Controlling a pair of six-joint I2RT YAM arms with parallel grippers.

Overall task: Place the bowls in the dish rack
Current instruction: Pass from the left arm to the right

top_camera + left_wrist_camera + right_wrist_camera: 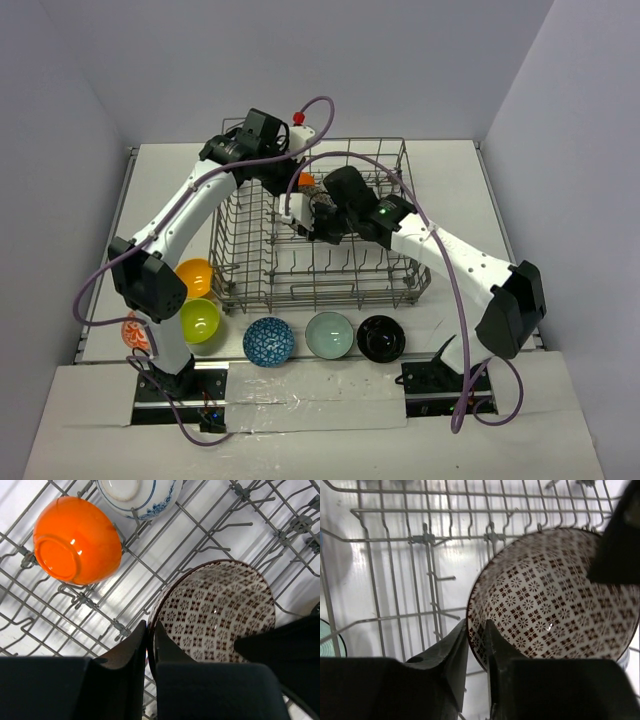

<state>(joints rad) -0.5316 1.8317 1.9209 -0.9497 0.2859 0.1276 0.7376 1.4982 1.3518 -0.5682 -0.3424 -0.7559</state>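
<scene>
A brown-and-white patterned bowl (220,610) is held tilted above the grey wire dish rack (330,270). My left gripper (150,630) is shut on its rim from one side. My right gripper (476,627) pinches the rim of the same bowl (555,595) from the other side, one finger inside and one outside. An orange bowl (77,540) lies upside down on the tines at the back of the rack, and beside it sits a white bowl with blue pattern (140,495). In the top view both grippers meet over the middle of the rack and the arms hide most of the held bowl.
On the table in front of the rack stand a yellow-orange bowl (195,276), a lime green bowl (199,320), a blue-patterned bowl (268,341), a pale teal bowl (329,334) and a glossy black bowl (381,338). A red-patterned bowl (135,333) peeks from behind the left arm.
</scene>
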